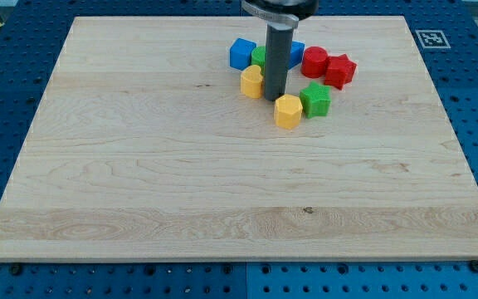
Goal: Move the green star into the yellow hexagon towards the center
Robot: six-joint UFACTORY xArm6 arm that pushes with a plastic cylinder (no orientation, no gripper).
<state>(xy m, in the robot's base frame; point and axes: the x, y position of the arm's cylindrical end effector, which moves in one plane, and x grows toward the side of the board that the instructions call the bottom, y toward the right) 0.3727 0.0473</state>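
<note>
Wooden board (139, 166): ridged green star (315, 99) touching yellow hexagon (288, 110)

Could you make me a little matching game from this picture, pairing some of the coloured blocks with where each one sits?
Blocks:
1. green star
2. yellow hexagon
3. blue block
4. red star

Places:
A. farthest to the view's left in the cluster
B. farthest to the view's right in the cluster
C. nearest the view's bottom, just below and right of my tip
D. touching the yellow hexagon on its right side

Pairs: 1-D, 2-C, 3-A, 4-B
</note>
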